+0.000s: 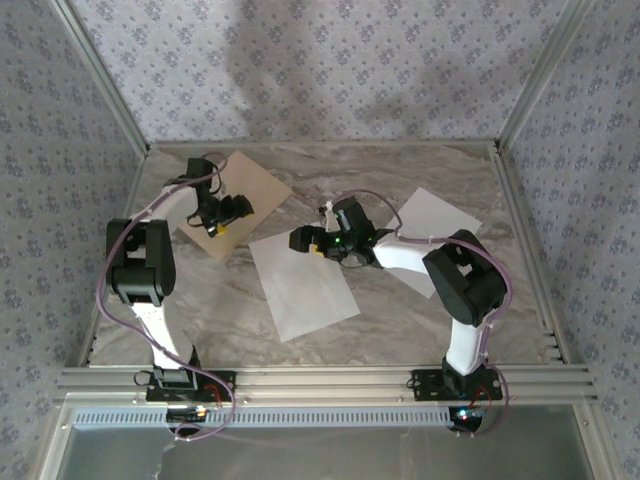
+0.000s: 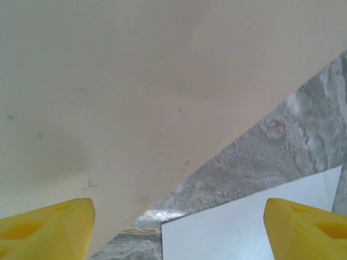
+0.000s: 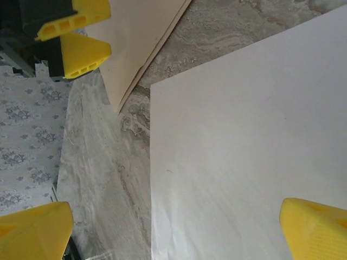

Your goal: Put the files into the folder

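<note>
From above we count two files. The centre sheet (image 1: 300, 285) lies flat in the middle of the frame. The right sheet (image 1: 440, 212) lies right of centre, partly under the right arm (image 1: 465, 285). There is one folder (image 1: 255, 185), tan, in the upper left on the marble table (image 1: 400, 320).

Also in the top view, the left gripper (image 1: 228, 215) hangs over the folder's near corner and the right gripper (image 1: 300, 240) over the centre sheet's upper edge. How far the jaws stand apart is too small to read there.

The wrist views settle that. Left wrist: two yellow fingers (image 2: 46, 230) sit at the bottom corners, spread wide and holding nothing, with the folder across the upper left. Right wrist: its fingertips (image 3: 317, 227) are just as wide and empty above the sheet. At the upper left of that frame the other gripper's yellow tips stand by the folder.
</note>
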Available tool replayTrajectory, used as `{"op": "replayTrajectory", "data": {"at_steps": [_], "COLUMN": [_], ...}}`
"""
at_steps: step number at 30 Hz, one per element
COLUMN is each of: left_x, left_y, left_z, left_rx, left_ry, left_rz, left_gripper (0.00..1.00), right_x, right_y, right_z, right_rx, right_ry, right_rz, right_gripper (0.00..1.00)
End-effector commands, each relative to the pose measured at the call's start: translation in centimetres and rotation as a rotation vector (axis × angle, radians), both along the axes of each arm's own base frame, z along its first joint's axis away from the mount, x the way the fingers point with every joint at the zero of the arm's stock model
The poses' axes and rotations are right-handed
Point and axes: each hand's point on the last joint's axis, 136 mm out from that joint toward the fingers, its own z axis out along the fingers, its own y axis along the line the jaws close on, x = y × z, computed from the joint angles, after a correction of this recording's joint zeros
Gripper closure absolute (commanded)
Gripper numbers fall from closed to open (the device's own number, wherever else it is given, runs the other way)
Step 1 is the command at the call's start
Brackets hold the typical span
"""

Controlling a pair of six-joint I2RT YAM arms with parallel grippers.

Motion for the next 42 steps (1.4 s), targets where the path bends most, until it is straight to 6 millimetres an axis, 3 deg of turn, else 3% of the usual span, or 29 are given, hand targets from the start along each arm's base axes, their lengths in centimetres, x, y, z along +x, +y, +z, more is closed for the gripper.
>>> {"op": "replayTrajectory", "data": {"at_steps": [1,8,10,20,25,30,37,42], "left_x": [-1.4,-1.3,-0.4,5.9,9.6,11.9,12.7,12.0], "left_y": [-1.0,0.7,1.6,9.3,12.3,15.1,16.6,15.6], "left_z": [0.0,-0.4,0.0,1.5,2.6,2.1,0.7,-0.2], "left_rx": [-0.011,0.076,0.107,0.342,0.409,0.408,0.303,0.225], "left_ry": [0.048,0.064,0.05,0.007,-0.034,-0.04,-0.03,-0.008], "left_rz": [-0.033,-0.036,-0.034,0.021,0.017,0.02,0.013,0.003], "left_gripper": [0.22,0.19,0.18,0.01,0.0,0.0,0.0,0.0], "right_x": [0.6,0.8,0.7,0.5,0.1,-0.4,-0.6,-0.3], "right_y": [-0.4,-0.9,-0.8,-0.3,0.4,1.0,1.1,0.8], "right_z": [-0.2,-0.5,-0.5,-0.5,-0.4,-0.2,-0.1,-0.9], "right_rx": [-0.04,-0.066,-0.069,-0.068,-0.062,-0.055,-0.055,-0.068], "right_ry": [-0.014,-0.018,-0.021,-0.02,-0.016,-0.016,-0.013,-0.002], "right_rz": [-0.004,-0.004,-0.001,0.014,0.038,0.056,0.062,0.049], "right_gripper": [0.0,0.0,0.0,0.0,0.0,0.0,0.0,0.0]}}
